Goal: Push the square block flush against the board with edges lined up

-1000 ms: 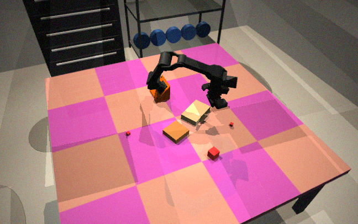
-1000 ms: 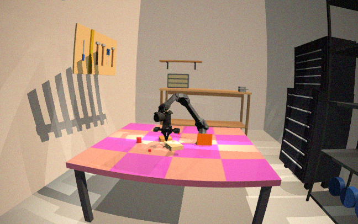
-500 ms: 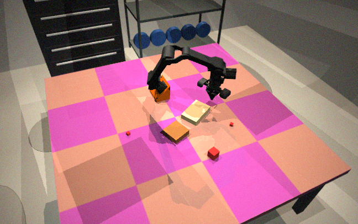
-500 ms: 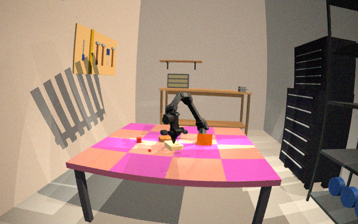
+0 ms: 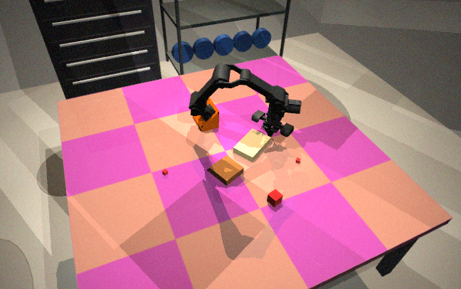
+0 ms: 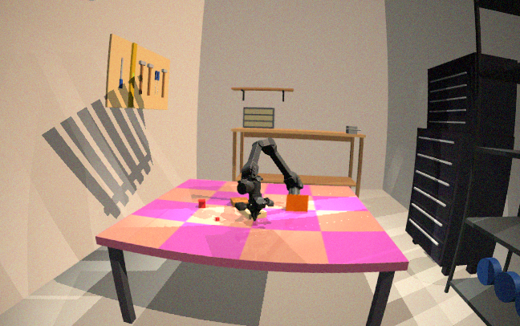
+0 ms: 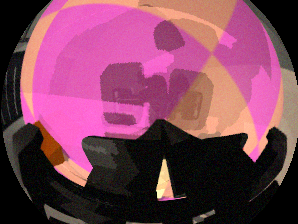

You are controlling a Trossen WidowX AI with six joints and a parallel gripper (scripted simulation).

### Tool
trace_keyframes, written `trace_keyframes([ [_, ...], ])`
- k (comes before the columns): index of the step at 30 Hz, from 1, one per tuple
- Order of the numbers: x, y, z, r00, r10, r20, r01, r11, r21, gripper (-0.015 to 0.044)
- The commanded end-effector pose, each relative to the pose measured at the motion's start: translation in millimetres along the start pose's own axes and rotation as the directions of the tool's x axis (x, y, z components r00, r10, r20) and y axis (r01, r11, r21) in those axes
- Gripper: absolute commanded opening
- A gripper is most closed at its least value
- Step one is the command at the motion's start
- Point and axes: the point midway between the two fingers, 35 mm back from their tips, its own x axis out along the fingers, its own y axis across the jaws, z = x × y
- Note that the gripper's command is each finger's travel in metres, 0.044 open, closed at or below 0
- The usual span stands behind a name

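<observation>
Board, pale, lies just near-left of the shut, empty fingers, between them and the square block in the top view.

Table's near corner is cut off

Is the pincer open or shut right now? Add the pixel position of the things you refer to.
Shut: the black pincer [image 5: 271, 134] [image 6: 254, 218] [image 7: 160, 123] has its two dark fingertips together in the wrist view, with nothing held between them.
</observation>
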Motion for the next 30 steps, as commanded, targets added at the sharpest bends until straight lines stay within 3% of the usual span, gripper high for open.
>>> trace_keyframes([
  [1,-3,-3,-2,1.000,-0.019,0.002,0.019,1.000,-0.002,0.0000],
  [30,-4,-5,-24,1.000,-0.020,0.002,0.020,1.000,-0.002,0.0000],
])
